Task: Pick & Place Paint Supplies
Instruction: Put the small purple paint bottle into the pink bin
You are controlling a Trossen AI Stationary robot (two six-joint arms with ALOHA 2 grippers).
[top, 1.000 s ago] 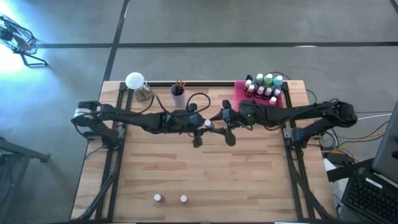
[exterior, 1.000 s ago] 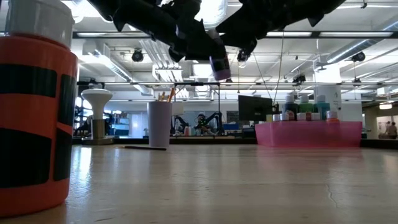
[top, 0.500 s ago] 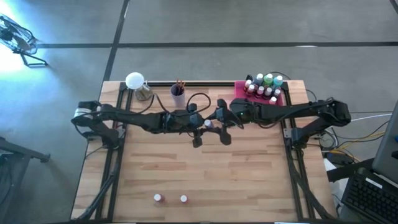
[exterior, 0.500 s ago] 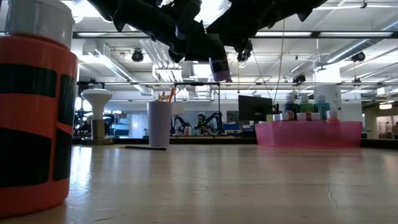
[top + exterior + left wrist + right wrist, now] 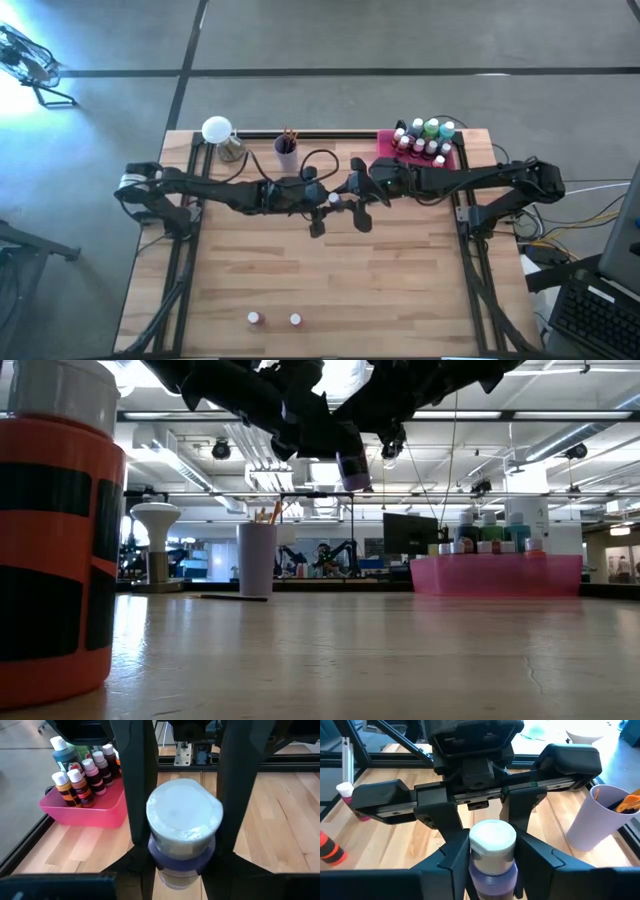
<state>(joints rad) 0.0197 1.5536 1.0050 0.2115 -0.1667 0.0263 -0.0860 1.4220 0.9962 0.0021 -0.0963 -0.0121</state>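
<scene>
Your left gripper (image 5: 181, 845) has its jaws clenched on a white-capped purple paint bottle (image 5: 183, 827), held in the air above the middle of the tabletop (image 5: 330, 280). Your right gripper (image 5: 490, 865) meets it from the right, jaws set on both sides of the same bottle; you cannot tell whether they press it. More bottles stand in the pink tray (image 5: 388, 146) at far right, two near the front edge.

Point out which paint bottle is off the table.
The purple bottle, held in mid-air between both arms' jaws; the others stand in the pink tray or on the table.
</scene>
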